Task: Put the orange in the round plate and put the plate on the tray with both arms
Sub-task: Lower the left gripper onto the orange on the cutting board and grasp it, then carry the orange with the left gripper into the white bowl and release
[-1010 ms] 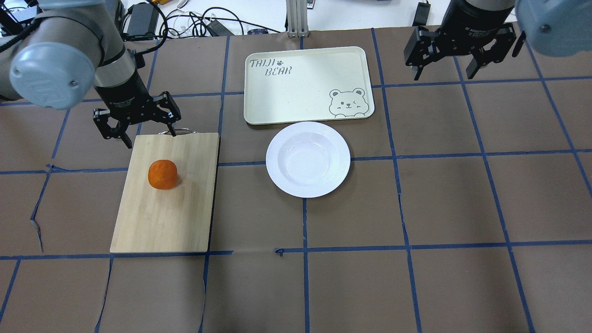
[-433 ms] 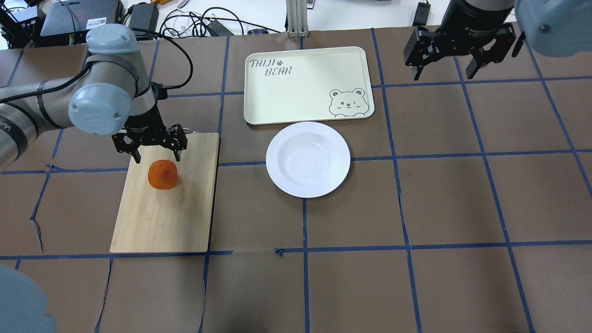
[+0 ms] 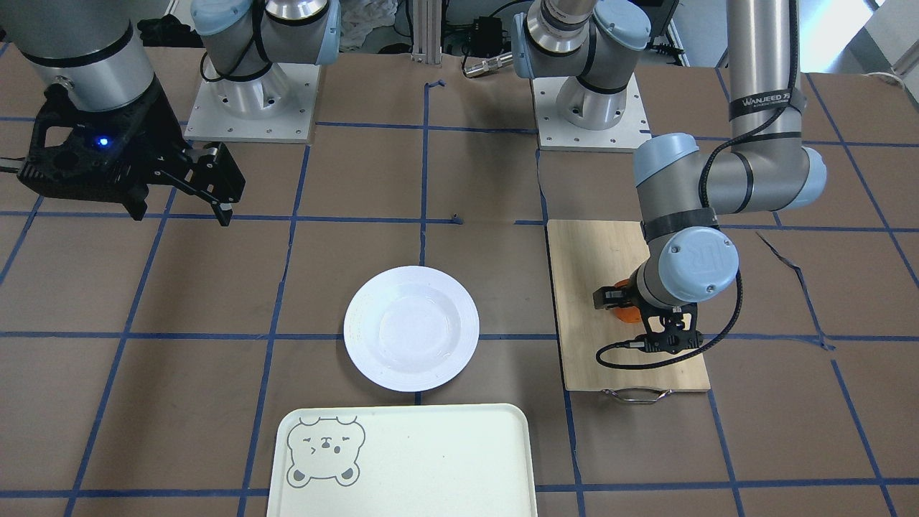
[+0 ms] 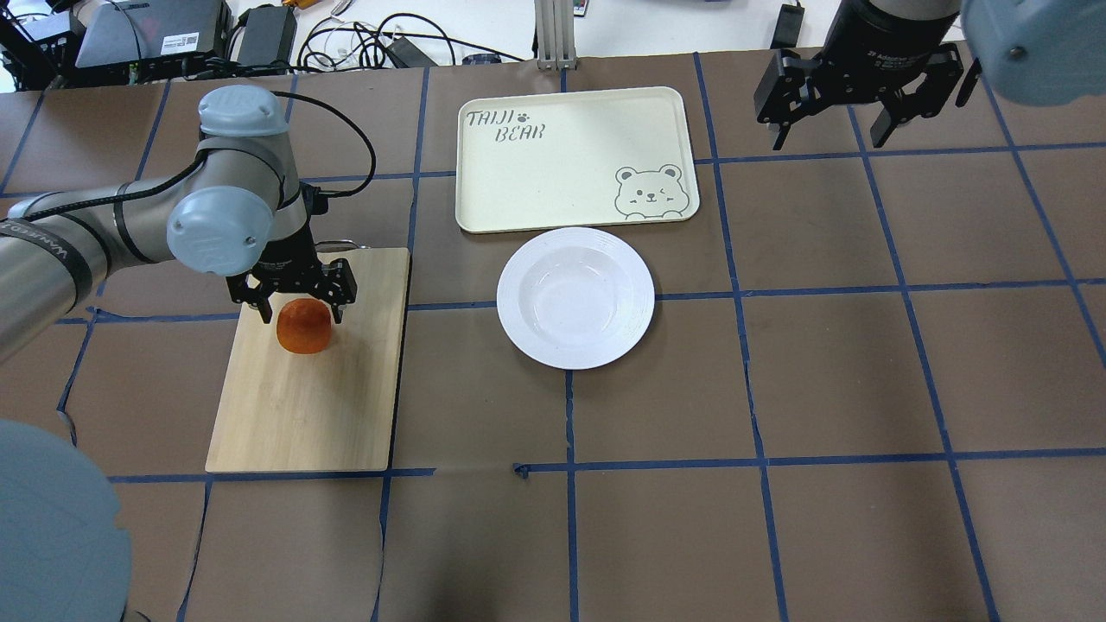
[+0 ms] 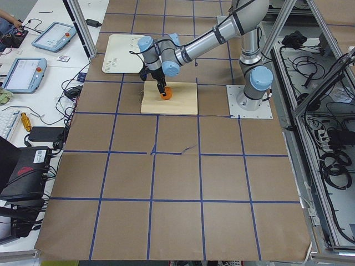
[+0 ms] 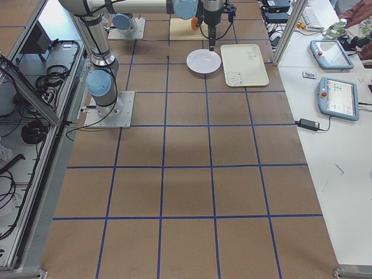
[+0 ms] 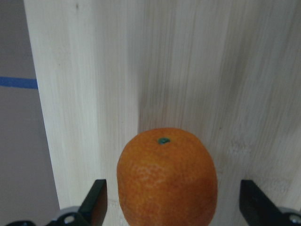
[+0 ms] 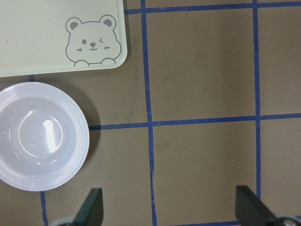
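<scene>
The orange (image 4: pixel 304 330) sits on the far half of a bamboo cutting board (image 4: pixel 302 415). My left gripper (image 4: pixel 298 309) is low over the orange and open, a finger on each side. In the left wrist view the orange (image 7: pixel 167 176) fills the gap between the fingertips (image 7: pixel 96 202) without touching either. The white round plate (image 4: pixel 518 294) lies empty at the table's middle, just in front of the cream tray (image 4: pixel 570 164). My right gripper (image 4: pixel 834 138) hangs open, high at the far right. The right wrist view shows the plate (image 8: pixel 40 136) and the tray's (image 8: pixel 56 33) bear corner above it.
The board's metal handle (image 3: pixel 632 395) points away from the robot. Brown paper with blue tape lines covers the table. Cables and boxes (image 4: pixel 259 34) lie beyond the far edge.
My left arm has swung forward and down from behind the board, so its open fingers now straddle the orange. The right arm, plate and tray have not moved.
</scene>
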You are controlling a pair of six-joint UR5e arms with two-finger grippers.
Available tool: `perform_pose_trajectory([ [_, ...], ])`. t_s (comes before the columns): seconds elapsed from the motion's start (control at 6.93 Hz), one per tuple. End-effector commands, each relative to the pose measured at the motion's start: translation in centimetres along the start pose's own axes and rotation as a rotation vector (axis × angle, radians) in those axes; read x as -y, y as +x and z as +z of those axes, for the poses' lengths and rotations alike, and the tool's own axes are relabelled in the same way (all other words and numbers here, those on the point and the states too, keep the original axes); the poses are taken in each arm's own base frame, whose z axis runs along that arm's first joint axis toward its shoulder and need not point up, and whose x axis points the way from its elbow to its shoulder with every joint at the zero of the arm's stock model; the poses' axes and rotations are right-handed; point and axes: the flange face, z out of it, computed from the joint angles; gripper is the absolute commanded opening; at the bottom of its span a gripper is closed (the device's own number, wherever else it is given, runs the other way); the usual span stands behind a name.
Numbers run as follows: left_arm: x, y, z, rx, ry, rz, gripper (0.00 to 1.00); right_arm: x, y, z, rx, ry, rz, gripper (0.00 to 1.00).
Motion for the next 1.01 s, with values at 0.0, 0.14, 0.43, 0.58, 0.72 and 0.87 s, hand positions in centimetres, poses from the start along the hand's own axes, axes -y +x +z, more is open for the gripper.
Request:
perform_pose_trajectory([
  [0.0,0.7,-0.1,0.9,0.027,-0.011,0.016,0.80,0.0,0.0,0.0,0.000,0.001,0.001,1.00],
  [0.14,0.8,0.0,0.8,0.027,-0.007,0.009,0.33,0.0,0.0,0.0,0.000,0.001,0.000,1.00],
  [0.43,0.5,2.1,-1.6,0.020,0.071,0.021,0.03,0.0,0.0,0.0,0.000,-0.001,-0.001,1.00],
  [0.58,-0.1,4.9,-5.7,-0.035,0.152,0.059,0.02,0.0,0.0,0.1,0.000,-0.002,-0.001,1.00],
  [0.72,-1.2,9.7,-8.4,-0.082,0.207,0.101,0.02,0.0,0.0,0.0,0.000,-0.001,-0.001,1.00],
  [0.87,-2.3,14.8,-9.5,-0.123,0.219,0.024,0.02,-0.1,0.1,-0.3,-0.001,0.004,-0.003,1.00],
])
